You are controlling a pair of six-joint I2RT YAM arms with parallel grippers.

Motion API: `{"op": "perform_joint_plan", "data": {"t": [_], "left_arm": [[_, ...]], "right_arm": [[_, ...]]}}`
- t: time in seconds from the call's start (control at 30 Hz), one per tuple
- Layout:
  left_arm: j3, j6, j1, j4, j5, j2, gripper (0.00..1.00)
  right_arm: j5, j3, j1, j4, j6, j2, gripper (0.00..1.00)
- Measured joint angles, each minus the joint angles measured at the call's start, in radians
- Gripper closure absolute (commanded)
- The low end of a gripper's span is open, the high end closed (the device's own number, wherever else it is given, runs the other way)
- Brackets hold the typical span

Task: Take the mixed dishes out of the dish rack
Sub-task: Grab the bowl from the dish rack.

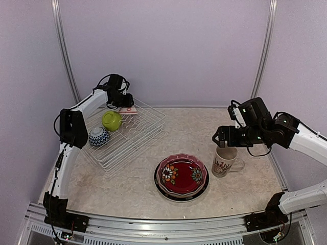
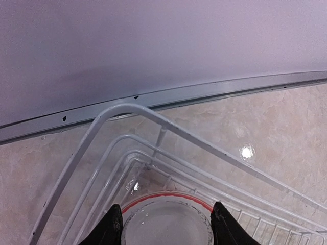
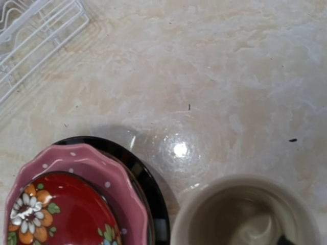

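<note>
Marble tabletop (image 2: 286, 127); in rack (image 2: 122, 106), left claw (image 2: 167, 227) brackets red-rimmed bowl (image 2: 167, 212) (contact unclear).

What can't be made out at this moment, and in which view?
Whether the left jaws touch the bowl: left wrist view cuts both at its bottom edge; in the top view the left arm covers them.
How many plates are stacked: upper ones hide the rest, top and right wrist views.
Whether the right jaws clear the mug: small and dark in the top view, almost out of frame in the right wrist view.
</note>
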Motion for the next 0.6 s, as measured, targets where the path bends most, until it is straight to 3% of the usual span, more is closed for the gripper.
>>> {"op": "perform_joint_plan", "data": {"t": [0.27, 0.6], "left_arm": [[-0.070, -0.050, 0.004, -0.058, 0.012, -0.090, 0.85], [-0.091, -0.128, 0.005, -0.072, 0.057, -0.152, 0.85]], "right_arm": [[-0.012, 0.000, 0.000, 0.020, -0.001, 0.000, 0.07], [-0.033, -0.036, 0.000, 0.051, 0.003, 0.000, 0.06]]}}
